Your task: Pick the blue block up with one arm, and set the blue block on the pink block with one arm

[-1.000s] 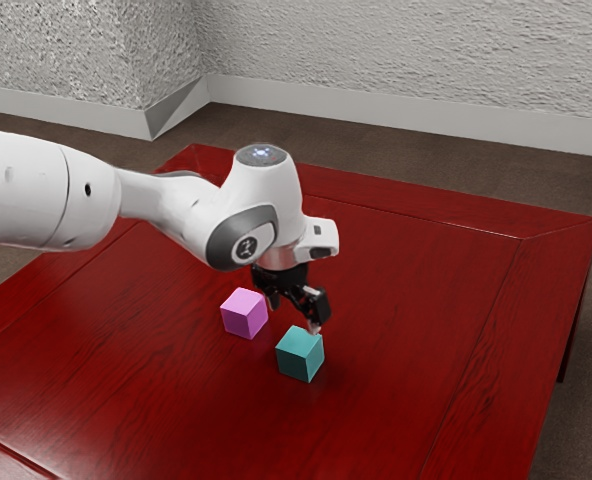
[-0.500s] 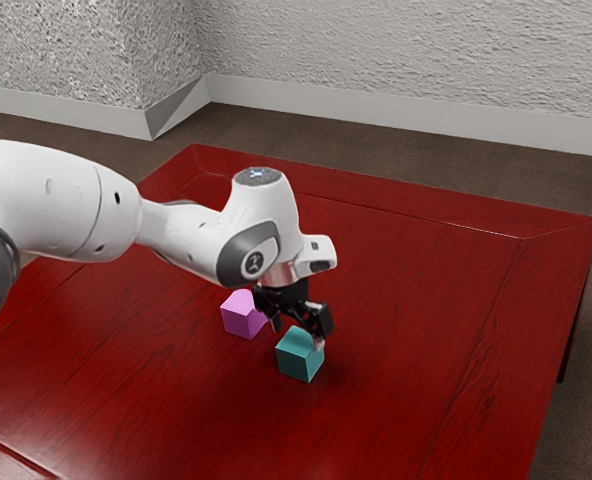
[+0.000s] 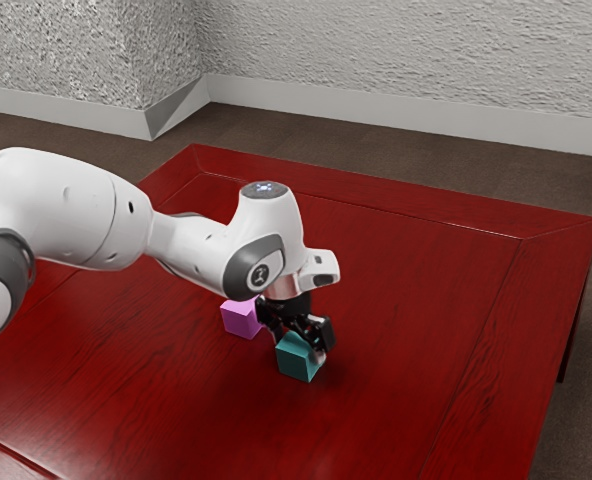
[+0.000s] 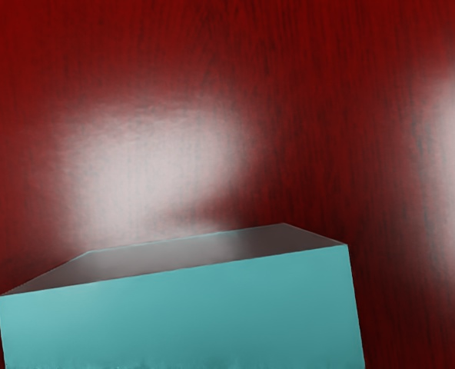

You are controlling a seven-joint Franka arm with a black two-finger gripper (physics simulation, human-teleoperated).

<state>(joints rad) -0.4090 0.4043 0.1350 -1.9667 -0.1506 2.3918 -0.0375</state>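
Just beside the pink block [image 3: 238, 317], on its side toward the exterior view's right and a little nearer the camera, the blue block [image 3: 298, 362] is sitting flat on the red table [image 3: 456, 300]. The two are lying close together and are looking apart rather than touching.

The gripper [image 3: 302, 340] is hanging directly over the blue block, on that same side of the pink block, and is pointing straight down. Its jaws are standing spread wide, one on each side of the blue block's upper part. They are holding nothing, and I am judging them as astride it rather than pressed against it.

The coming move is turning on this: the blue block is lying straight below and between the jaws, not off to either side. What is remaining is therefore a squeeze, not a sideways correction. In the wrist view the blue block [image 4: 189, 315] is looming right under the hand, with its top and one side face showing and bare table [image 4: 212, 92] beyond.

Being a cube, it is offering no long axis, and it is sitting turned at an angle to the table's edges. Whether the jaws are facing flat sides squarely I cannot tell. The single arm [image 3: 96, 225] is reaching across above the pink block and partly covering it.

Neither block is carrying a label, and a small round emblem [image 3: 262, 273] on the arm's grey joint is too small to read
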